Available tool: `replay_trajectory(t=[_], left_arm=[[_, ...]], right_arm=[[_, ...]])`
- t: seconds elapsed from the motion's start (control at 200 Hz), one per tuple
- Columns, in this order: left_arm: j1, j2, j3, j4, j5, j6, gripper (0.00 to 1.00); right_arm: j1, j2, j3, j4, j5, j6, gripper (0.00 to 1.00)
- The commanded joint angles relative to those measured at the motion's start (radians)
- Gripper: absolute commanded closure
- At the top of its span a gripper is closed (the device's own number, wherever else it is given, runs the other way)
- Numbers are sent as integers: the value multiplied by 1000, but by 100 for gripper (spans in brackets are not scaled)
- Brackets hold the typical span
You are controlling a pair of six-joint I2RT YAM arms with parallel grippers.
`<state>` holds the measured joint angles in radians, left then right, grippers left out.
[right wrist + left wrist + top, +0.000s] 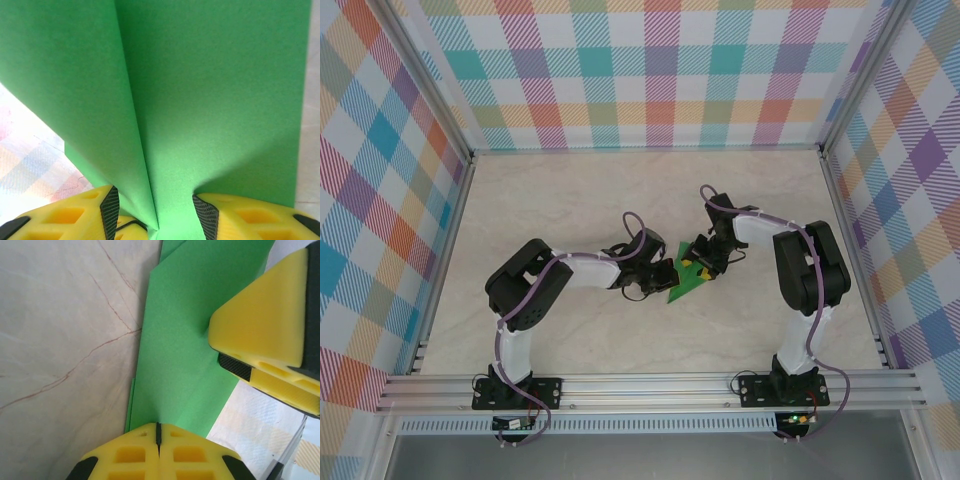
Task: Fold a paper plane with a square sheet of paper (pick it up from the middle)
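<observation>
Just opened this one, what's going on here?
Both arms meet at the middle of the table over the green paper, already creased and partway to a plane. The left gripper has its jaws shut on one edge. The right gripper straddles a crease, jaws apart.

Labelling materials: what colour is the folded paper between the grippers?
The paper is plain bright green, clearest in the right wrist view.
</observation>
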<state>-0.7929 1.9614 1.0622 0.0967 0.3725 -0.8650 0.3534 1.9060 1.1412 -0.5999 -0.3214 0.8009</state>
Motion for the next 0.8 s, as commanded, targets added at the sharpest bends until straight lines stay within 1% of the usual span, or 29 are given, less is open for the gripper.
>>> replay_trajectory(t=[0.0,0.22,0.305,0.425,0.495,0.63,0.705,0.795], left_arm=[[9,47,17,-190,-16,64,100],[10,94,24,-265,8,103,100],[10,102,26,-283,8,108,100],[9,103,33,-303,3,116,100],[9,104,40,-318,1,128,100],[8,108,51,-344,-6,143,100],[9,106,53,-351,-9,145,100],[8,106,56,-357,-12,146,100]], right_arm=[[-4,94,-89,-64,179,1,50],[-9,-122,-68,12,-5,-50,47],[-11,-193,-65,28,-39,-75,47],[-11,-275,-96,93,-70,-130,52],[-11,-297,-133,162,-106,-169,58],[-10,-257,-169,242,-193,-225,85],[-8,-226,-183,273,-210,-234,94],[-7,-194,-197,318,-242,-239,98]])
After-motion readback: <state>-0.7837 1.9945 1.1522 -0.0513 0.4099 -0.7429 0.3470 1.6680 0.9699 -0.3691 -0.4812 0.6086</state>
